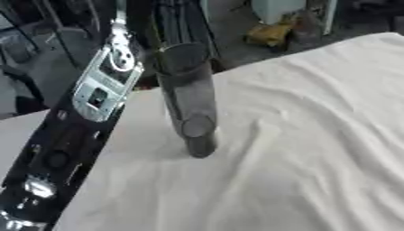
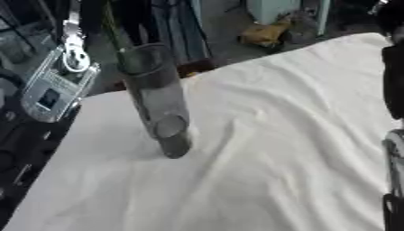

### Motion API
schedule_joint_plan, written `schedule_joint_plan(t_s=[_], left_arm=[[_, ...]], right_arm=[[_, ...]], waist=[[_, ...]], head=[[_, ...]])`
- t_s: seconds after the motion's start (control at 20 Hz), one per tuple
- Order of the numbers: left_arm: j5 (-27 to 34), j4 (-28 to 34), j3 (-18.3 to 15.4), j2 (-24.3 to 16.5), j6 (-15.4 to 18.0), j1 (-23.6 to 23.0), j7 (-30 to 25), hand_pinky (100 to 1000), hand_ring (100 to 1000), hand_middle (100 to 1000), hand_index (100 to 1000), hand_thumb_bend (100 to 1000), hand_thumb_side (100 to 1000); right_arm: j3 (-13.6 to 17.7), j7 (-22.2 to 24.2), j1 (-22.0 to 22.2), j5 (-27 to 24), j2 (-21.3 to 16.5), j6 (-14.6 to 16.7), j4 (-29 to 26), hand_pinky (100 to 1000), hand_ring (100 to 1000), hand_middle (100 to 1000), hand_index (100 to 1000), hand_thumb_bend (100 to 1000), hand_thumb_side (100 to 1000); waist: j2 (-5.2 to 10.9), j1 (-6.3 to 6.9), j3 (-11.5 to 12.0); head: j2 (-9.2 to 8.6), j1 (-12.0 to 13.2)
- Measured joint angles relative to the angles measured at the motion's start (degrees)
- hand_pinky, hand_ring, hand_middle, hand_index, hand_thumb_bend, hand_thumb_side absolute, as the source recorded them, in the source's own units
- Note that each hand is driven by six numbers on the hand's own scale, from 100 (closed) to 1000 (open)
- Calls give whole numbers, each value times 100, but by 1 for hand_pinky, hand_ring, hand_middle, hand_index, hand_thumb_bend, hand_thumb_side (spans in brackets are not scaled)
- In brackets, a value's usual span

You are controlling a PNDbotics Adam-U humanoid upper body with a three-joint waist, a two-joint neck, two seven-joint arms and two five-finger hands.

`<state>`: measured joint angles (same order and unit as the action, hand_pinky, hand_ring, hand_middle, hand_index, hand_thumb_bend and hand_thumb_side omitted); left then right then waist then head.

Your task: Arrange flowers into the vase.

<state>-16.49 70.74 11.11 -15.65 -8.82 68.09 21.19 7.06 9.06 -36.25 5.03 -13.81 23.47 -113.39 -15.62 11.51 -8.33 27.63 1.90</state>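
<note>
Smoky grey see-through vase (image 1: 189, 97), creased white tablecloth (image 1: 300, 149), black-and-silver left arm (image 1: 87, 117), thin green stem (image 2: 113, 34)

text: none legible | labels: none | numbers: none

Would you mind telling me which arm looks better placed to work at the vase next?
Left, probably. The left arm runs up right beside the vase, reaching above its rim. The right arm only shows at the far edge, across the white cloth. Neither hand is in view.
</note>
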Motion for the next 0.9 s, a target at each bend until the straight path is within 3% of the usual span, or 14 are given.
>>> schedule_joint_plan(t_s=[0.5, 0.9], left_arm=[[-368, 9, 0, -65, 40, -162, -569, 682, 871, 972, 997, 100, 1000], [-525, 114, 67, -256, -23, -251, -979, 717, 899, 1000, 1000, 100, 1000]], right_arm=[[19, -71, 1, 17, 36, -5, 0, 794, 831, 764, 918, 131, 1000], [33, -104, 6, 20, 37, -13, 0, 794, 832, 765, 918, 127, 1000]], waist=[[0, -4, 10], [9, -5, 28]], head=[[-4, -24], [-4, -52]])
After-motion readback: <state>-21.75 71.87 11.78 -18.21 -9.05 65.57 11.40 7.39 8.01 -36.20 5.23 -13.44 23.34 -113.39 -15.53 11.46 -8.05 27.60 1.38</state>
